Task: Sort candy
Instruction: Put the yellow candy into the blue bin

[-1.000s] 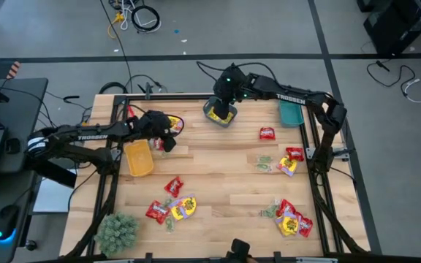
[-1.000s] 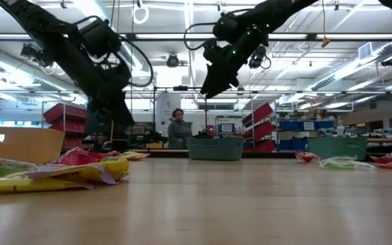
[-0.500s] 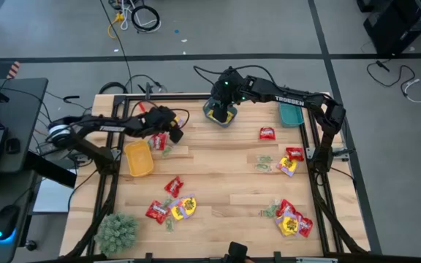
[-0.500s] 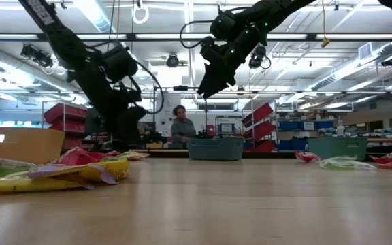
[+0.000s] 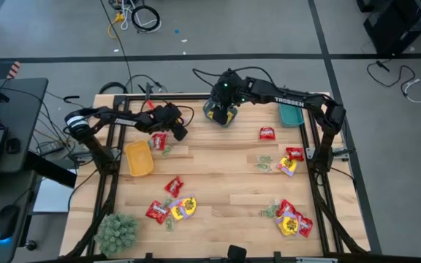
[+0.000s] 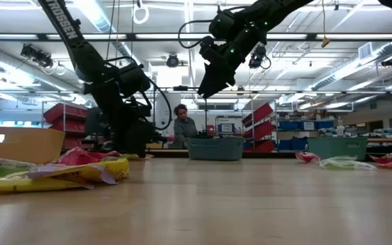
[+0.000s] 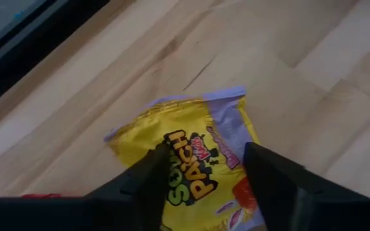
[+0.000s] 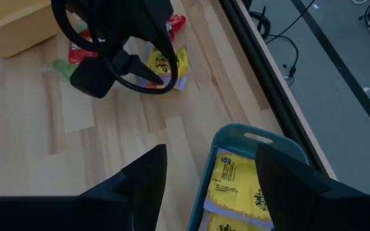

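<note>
My left gripper (image 5: 175, 128) (image 7: 207, 168) is open near the table's far left corner. Its fingers stand on either side of a yellow packet with purple marks (image 7: 194, 163) that lies flat on the wood; whether they touch it, I cannot tell. A red packet (image 5: 158, 140) and a pale green piece (image 5: 165, 150) lie beside it. My right gripper (image 5: 222, 104) (image 8: 214, 168) is open and empty above a teal bin (image 5: 221, 117) (image 8: 246, 138) that has yellow packets (image 8: 236, 183) in it.
A yellow bin (image 5: 139, 159) sits at the left and a second teal bin (image 5: 291, 114) at the far right. Loose candy lies in clusters (image 5: 174, 204), (image 5: 287, 162), (image 5: 292, 219), plus a single red packet (image 5: 267, 133). A green plant ball (image 5: 115, 231) stands in the near left corner. A person (image 6: 182, 129) stands beyond the table.
My left gripper has moved from beside the yellow bin toward the table's far and right edges, and lower, and now stands over the yellow packet. My right gripper has stayed over the teal bin.
</note>
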### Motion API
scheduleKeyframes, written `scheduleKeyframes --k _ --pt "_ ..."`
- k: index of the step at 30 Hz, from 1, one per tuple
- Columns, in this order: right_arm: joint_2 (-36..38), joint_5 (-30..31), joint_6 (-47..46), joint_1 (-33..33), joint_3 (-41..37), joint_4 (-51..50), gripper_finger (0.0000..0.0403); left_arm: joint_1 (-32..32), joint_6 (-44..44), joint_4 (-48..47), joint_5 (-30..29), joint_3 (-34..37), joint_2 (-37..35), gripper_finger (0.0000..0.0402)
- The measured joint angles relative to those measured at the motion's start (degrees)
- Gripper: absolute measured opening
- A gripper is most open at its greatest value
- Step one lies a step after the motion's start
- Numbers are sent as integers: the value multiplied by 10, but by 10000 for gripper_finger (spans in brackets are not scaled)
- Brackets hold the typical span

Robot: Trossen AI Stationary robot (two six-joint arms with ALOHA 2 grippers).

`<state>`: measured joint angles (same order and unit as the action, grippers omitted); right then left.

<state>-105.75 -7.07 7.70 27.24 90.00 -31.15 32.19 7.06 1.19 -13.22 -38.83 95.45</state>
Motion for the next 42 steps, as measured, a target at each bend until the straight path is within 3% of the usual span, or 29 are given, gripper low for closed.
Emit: scheduleKeyframes --k 7,11,16,27,33,37,42 --pt "6 0 16 -18 -1 -19 213 -21 -38 -20 6 5 -34 58" --pt "16 0 26 -32 0 -40 213 -33 -41 -33 26 5 -57 13" --pt "23 -3 47 -60 -4 -60 213 -54 -43 -40 76 8 -97 13" --pt "25 -10 161 -164 -52 -68 213 -90 -52 -20 331 6 -213 16" --pt "25 81 250 -229 -71 13 204 -91 -34 2 468 6 -226 16" --pt "25 132 294 -258 -73 55 189 -91 -9 29 508 6 -227 16" --pt "25 140 326 -275 -73 91 157 -91 21 58 552 6 -227 16"
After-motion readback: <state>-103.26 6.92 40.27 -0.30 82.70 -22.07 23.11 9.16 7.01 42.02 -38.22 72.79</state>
